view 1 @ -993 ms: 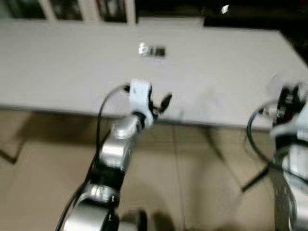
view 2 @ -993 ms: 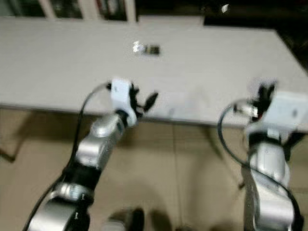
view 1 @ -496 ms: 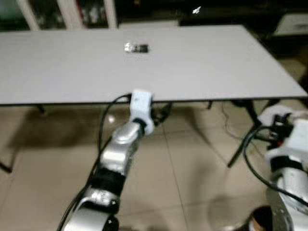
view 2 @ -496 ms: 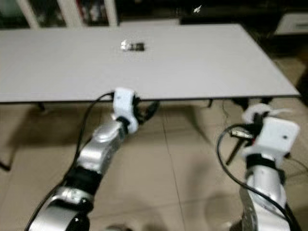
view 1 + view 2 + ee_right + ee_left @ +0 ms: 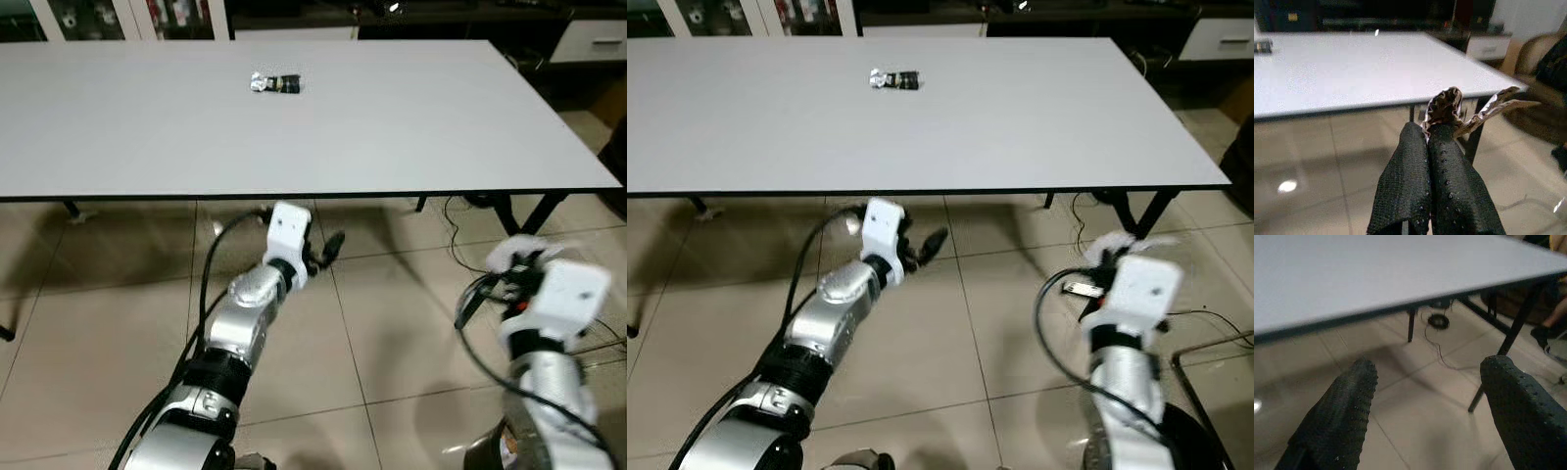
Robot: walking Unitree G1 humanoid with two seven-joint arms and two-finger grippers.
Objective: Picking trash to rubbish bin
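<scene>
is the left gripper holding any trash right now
No, the left gripper is open with bare floor between its fingers.

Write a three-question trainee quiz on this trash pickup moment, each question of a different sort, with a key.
1. True or false: the right pincer is shut on a crumpled foil wrapper.
2. Multiple choice: where does the other piece of trash lie? A) on the floor tiles B) on the far part of the white table C) between the left pincer's fingers
3. Fill in: the left pincer is held in front of the table edge with its fingers ____ and nothing between them.

Key: 1 true; 2 B; 3 open
</scene>
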